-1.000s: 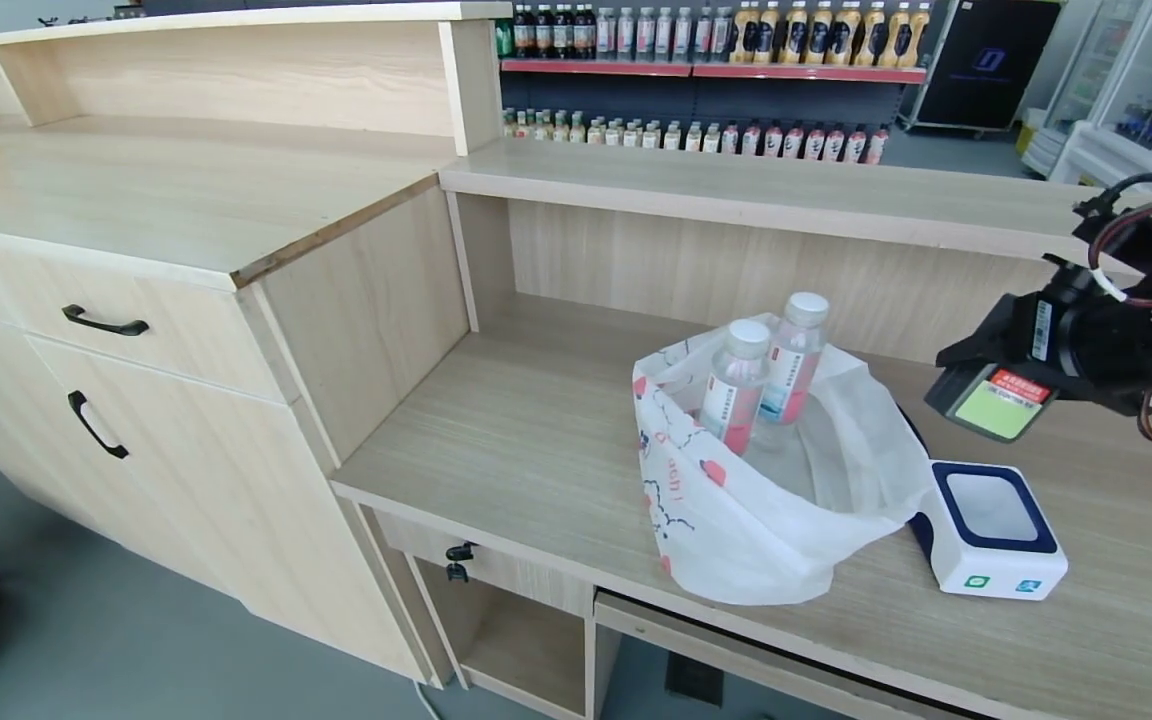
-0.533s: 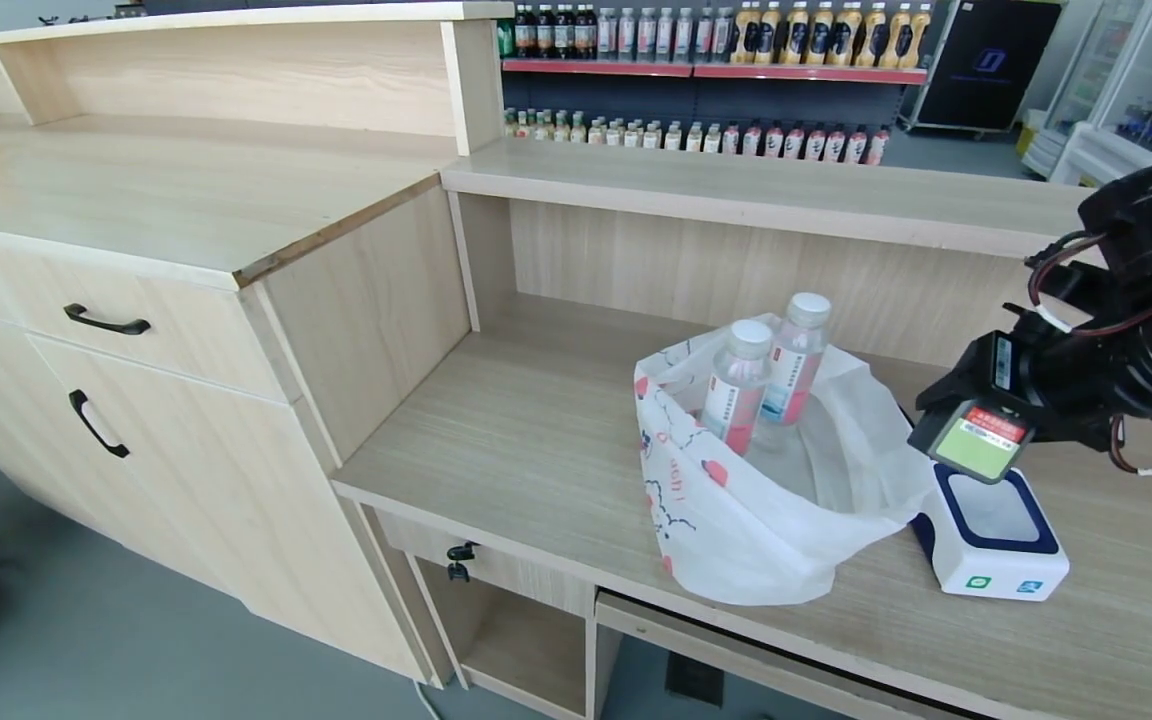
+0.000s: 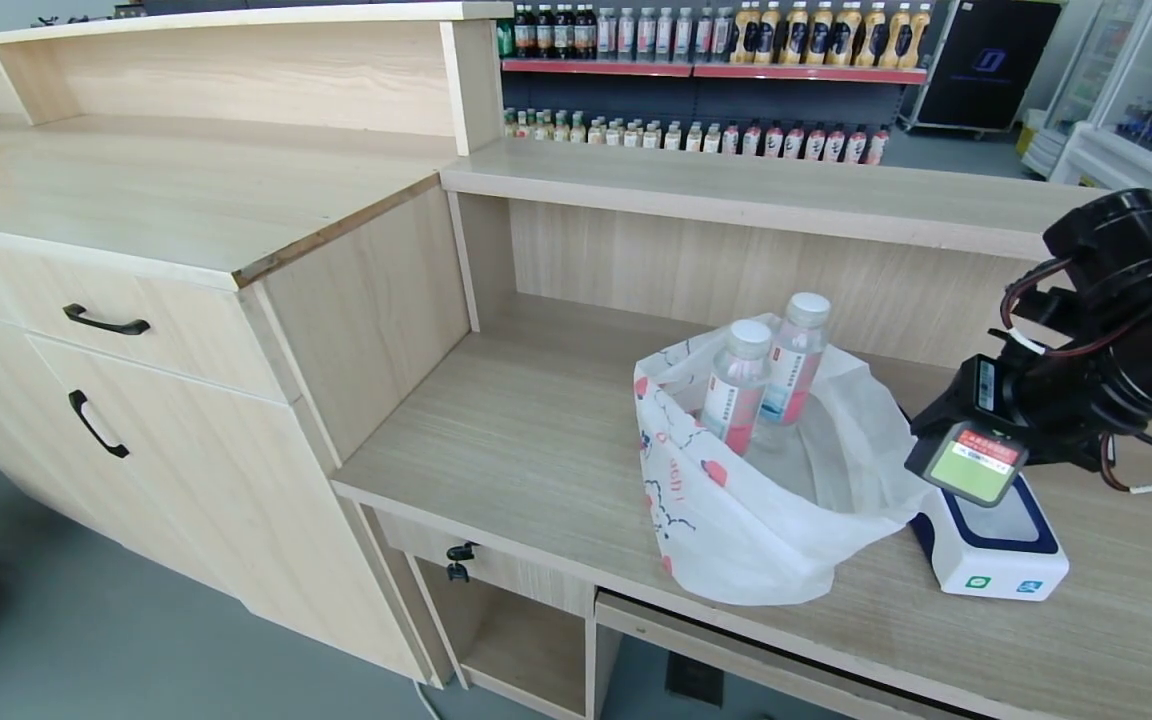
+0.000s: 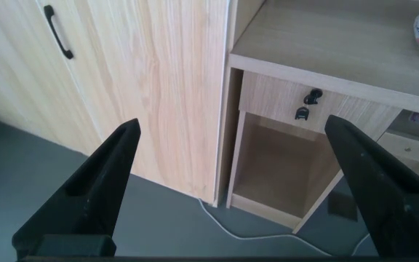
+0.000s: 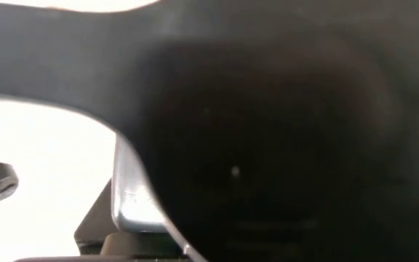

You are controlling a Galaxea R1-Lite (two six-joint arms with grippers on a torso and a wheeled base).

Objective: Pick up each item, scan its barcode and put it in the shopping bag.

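My right pincer (image 3: 988,428) is clenched on a small pack (image 3: 972,468). The pack is dark with a green and red face, and that face is tipped up toward my head. I hold the pack in the air just above the scanner (image 3: 998,552), over the side that is next to the shopping bag (image 3: 736,530).

The scanner is a white box with a dark blue top. It sits on the counter (image 3: 536,440) and touches the bag's right side.

The shopping bag is white with red and pink pictures on it. It stands on the counter with its mouth open. Two bottles stand up inside the bag, a near bottle (image 3: 736,385) and a far bottle (image 3: 794,362). They touch each other. Both have white caps and pink labels.

My right wrist camera is very close to something dark, and I cannot tell what it is.

My left pincer (image 4: 231,125) is released, with its two black fingers (image 4: 86,200) spread wide apart. It is held up in front of the counter, beside the pale wood cupboard (image 4: 144,80). Under the counter edge there is a drawer (image 4: 318,102) with a small black lock.

Behind the counter, shelves (image 3: 716,70) hold rows of drinks.
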